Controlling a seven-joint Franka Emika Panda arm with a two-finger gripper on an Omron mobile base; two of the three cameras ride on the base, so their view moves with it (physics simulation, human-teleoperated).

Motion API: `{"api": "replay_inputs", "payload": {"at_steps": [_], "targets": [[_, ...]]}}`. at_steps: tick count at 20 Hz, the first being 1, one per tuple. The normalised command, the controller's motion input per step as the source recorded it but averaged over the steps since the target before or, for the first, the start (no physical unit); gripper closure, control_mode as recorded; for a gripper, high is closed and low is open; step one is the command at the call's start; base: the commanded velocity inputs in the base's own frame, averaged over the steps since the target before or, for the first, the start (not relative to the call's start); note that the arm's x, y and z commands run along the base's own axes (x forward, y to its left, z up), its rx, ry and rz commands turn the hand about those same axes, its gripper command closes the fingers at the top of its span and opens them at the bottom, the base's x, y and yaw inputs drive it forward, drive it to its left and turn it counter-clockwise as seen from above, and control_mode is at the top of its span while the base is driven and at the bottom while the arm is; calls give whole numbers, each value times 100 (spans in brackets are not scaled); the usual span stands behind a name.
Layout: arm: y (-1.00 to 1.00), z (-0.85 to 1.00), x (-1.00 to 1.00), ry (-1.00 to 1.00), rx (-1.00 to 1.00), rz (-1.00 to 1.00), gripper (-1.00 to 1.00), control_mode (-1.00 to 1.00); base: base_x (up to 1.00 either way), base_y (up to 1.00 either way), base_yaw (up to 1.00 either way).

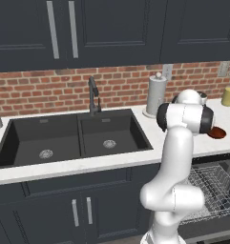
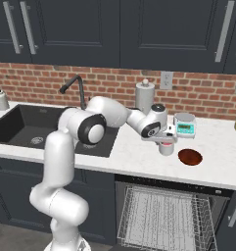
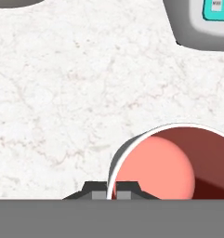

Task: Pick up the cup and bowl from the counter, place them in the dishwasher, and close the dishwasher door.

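In the hand view the tool (image 3: 112, 193) is directly over the cup (image 3: 171, 160). Its two dark tips stand close together with the thin pale rim of the cup between them, one tip outside the wall and one inside. So the tool is narrow and sits astride the rim; whether it already presses the wall, I cannot tell. The cup stands upright on the white marbled tabletop (image 3: 62, 93), and its inside is pinkish-red and holds nothing.

I judge the cup to be light, stiff and smooth. A thin rim gives little surface for the tips, so it may slip or swing if it is lifted fast. The wall at the rim is a good place to take hold, because the body looks too wide for a narrow opening.

In the right base view the cup (image 2: 166, 148) is under the hand, and the bowl (image 2: 190, 157) lies just beside it, nearer to the tabletop edge, apart from it. The bowl is shallow and wider, so its rim is also the place to hold. Below them the dishwasher (image 2: 163, 215) is open with its wire rack pulled out.

Farther back stands a small kitchen scale (image 2: 185, 124), then a paper towel holder (image 2: 145, 97) at the brick wall.
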Motion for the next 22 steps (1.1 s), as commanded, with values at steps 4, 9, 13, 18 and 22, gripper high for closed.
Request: {"api": "replay_inputs", "payload": {"at_steps": [4,9,13,18,22], "targets": [[0,2,-36,0,0,2,100,-100,0,0,0],[8,7,-54,0,0,9,100,-100,0,0,0],[29,6,-61,0,0,17,100,-100,0,0,0],[31,2,-65,0,0,20,100,-100,0,0,0],[15,0,-62,1,0,20,100,-100,0,0,0]]}}
